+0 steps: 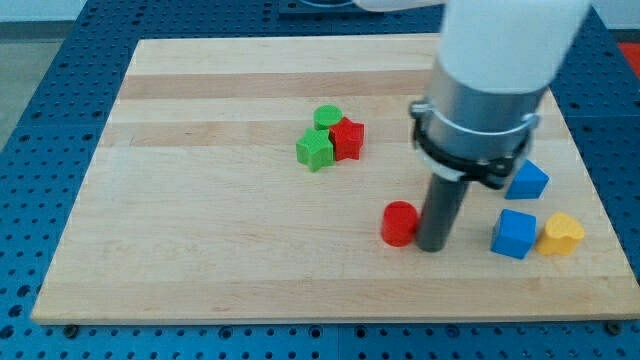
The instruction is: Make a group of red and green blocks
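Red cylinder (399,222) nearest, tip (433,246) touching its right side, placed to shove it toward green-red cluster: green cylinder (326,116), green star (314,150), red star (347,138). No fingers; rod holds nothing.

Three blocks clustered near the surface's (200,200) middle, slightly toward the view's top. Green cylinder (327,117) at the top of the cluster, upright, round face up. Green star-shaped block (314,150) below and a little left of it, touching. Red star-shaped block (347,138) on the cluster's right side, pressed against both greens.

Red cylinder (399,223) stands alone, upright, well apart from the cluster, toward the view's bottom right of it. My tip (432,246) sits just beside this cylinder on its right, touching or nearly so.
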Motion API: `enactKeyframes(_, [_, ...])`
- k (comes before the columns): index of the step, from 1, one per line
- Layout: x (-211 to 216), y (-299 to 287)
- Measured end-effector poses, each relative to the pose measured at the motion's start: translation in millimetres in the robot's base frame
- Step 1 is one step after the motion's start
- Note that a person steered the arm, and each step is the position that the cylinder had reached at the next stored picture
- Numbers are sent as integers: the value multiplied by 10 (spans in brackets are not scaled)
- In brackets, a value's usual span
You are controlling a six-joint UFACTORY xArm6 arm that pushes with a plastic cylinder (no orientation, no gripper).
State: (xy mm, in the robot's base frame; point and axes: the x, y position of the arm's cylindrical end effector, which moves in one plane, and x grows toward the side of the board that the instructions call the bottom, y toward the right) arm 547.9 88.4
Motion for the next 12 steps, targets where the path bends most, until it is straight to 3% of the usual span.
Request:
enactKeyframes(2, [-38,-898])
enactKeyframes(3, [-109,-949])
enactKeyframes(6, [-416,-428])
enactKeyframes(8, [-522,-901])
enactKeyframes(10, [-544,-957])
enactKeyframes(12, [-715,-350])
